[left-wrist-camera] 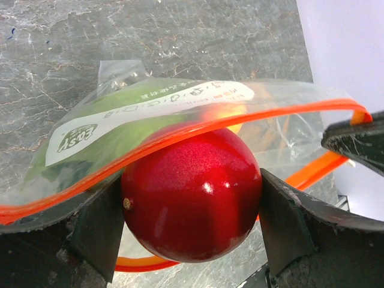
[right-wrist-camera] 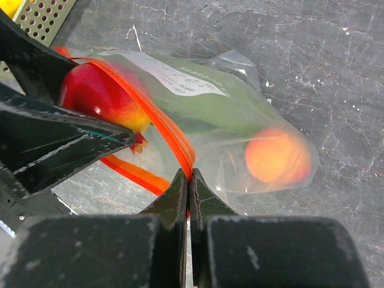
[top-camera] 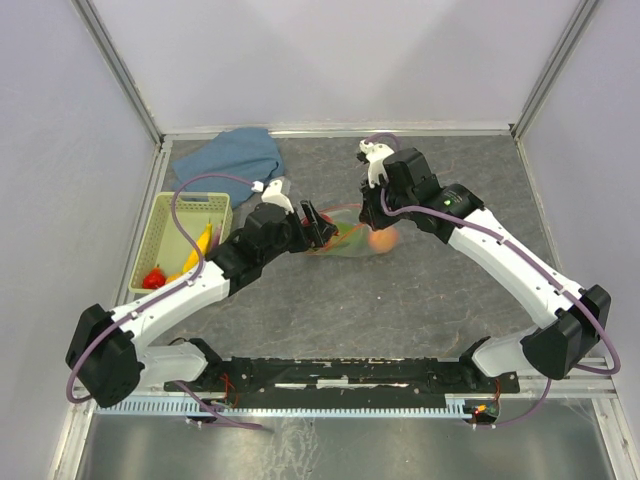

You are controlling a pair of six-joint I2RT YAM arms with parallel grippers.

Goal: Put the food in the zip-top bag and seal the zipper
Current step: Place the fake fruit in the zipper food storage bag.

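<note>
left gripper (left-wrist-camera: 192,207) has the red toy fruit (left-wrist-camera: 191,193) clamped right at the mouth of the zip-top bag (right-wrist-camera: 223,115), right gripper (right-wrist-camera: 188,185) is pinched tight on its orange zipper (right-wrist-camera: 157,120).

A glossy red fruit (left-wrist-camera: 192,192) fills the middle, clamped between the two dark fingers of the left gripper (left-wrist-camera: 191,225). It sits at the open mouth of a clear bag (left-wrist-camera: 288,135), just under the upper orange zipper (left-wrist-camera: 180,133). Inside the bag lie a green leaf (left-wrist-camera: 120,129) and something yellow-orange (left-wrist-camera: 231,113). At the right edge, the dark tip of the right gripper (left-wrist-camera: 354,141) sits at the zipper's bend. A grey marbled table (left-wrist-camera: 180,36) lies behind.
</note>
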